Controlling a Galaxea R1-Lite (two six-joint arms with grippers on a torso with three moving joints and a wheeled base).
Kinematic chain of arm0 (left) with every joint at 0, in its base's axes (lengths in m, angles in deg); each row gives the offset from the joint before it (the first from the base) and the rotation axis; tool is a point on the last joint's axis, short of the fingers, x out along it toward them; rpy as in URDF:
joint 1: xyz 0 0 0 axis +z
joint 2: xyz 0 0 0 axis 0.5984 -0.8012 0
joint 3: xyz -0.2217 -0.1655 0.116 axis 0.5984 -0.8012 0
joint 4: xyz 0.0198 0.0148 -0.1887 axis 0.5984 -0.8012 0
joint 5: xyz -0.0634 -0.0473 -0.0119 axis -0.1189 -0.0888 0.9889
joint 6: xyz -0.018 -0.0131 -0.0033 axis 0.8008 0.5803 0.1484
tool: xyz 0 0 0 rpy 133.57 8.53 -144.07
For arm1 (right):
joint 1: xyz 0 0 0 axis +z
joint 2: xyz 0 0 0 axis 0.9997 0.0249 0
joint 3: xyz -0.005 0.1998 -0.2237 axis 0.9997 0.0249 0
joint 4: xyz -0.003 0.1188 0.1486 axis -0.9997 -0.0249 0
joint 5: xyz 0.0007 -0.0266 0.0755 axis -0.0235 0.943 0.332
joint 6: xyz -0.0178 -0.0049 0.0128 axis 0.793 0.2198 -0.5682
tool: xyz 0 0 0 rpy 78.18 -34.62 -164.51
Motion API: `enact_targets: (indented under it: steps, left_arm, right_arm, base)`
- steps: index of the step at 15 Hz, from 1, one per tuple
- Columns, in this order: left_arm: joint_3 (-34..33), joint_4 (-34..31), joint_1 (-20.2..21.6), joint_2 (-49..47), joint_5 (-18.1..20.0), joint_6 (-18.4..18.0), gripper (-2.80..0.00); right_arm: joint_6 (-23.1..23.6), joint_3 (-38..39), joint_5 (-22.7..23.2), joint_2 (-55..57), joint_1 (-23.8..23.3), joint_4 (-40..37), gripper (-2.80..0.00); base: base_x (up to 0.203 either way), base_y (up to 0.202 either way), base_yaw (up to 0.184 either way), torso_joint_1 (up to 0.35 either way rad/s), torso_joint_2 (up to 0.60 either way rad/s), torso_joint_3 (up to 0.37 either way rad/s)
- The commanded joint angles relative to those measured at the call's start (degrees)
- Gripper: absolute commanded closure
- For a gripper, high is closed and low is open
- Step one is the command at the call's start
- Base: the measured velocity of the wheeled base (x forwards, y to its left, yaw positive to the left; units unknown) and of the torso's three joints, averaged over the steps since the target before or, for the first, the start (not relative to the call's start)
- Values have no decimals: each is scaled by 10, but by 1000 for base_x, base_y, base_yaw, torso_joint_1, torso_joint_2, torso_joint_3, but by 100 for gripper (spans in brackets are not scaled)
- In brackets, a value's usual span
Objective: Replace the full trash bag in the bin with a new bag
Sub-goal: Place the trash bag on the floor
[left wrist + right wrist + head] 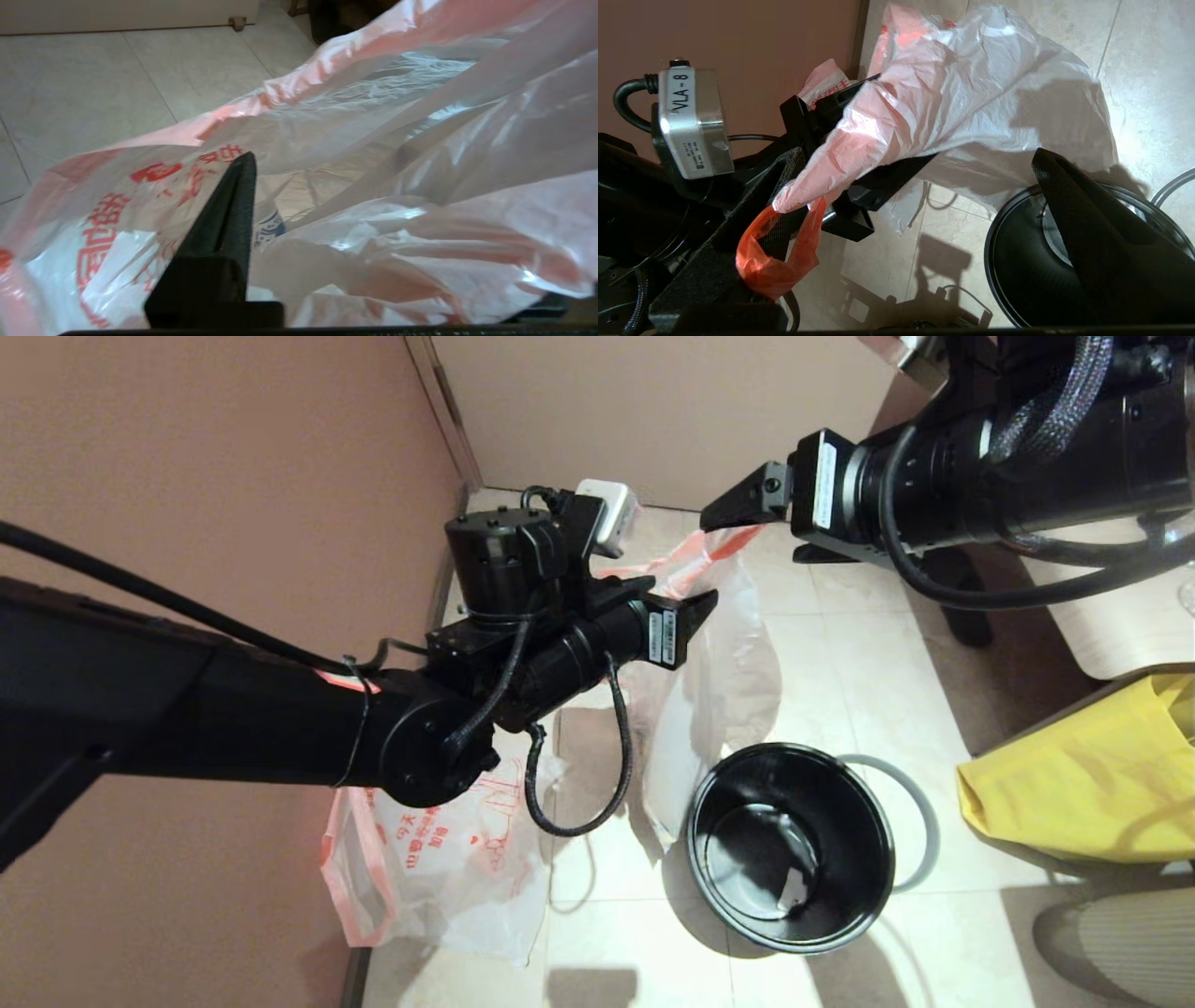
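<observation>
Overhead, the black left arm reaches in from the left along the pinkish-brown wall (233,476). The left gripper (674,602) sits high over the pale tiled floor (840,644), beside the film of the new bag (728,663), a thin translucent white plastic bag with pink-red handles. In the left wrist view its fingers (224,219) stand wide apart with the film draped across the gap; nothing is pinched between them that can be seen.

Opposite it, coming from the upper right, the right gripper (747,523) is also spread wide. One pink-red handle is looped over one of its fingers (738,242), so the bag hangs from that hook, stretched between the two grippers above the floor and just beside the bin.

A big yellow bag (1074,793) sits at the right edge. Against the wall under the left arm lies the full trash bag (439,868), white with red print, slumped on the tiles; its contents cannot be made out.

Standing upright, unlined, is the small round glossy black plastic bin (840,821), with a pale scrap (794,891) at its bottom. Its loose grey ring (920,803) lies on the floor to the right of it, partly hidden.
</observation>
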Motion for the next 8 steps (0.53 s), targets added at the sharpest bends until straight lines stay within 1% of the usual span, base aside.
enact_targets:
  steps: [1, 3, 6, 8]
  left_arm:
    - [-8, 11, -2, 3, 0, -1, 0]
    - [-6, 11, -4, 3, 0, 0, 0]
    - [-9, 11, -10, 4, 0, 1, 0]
    - [-9, 9, -8, -5, 0, 2, 0]
  right_arm:
    - [-1, 0, 0, -3, 3, -2, -280]
    - [-2, 0, 0, -7, 8, -4, -280]
    - [-36, 0, 5, -18, 20, -1, -280]
    - [-41, 0, 12, -22, 24, 0, -280]
  base:
    - [0, 0, 0, 0, 0, 0]
    - [0, 0, 0, 0, 0, 0]
    - [0, 0, 0, 0, 0, 0]
    - [0, 0, 0, 0, 0, 0]
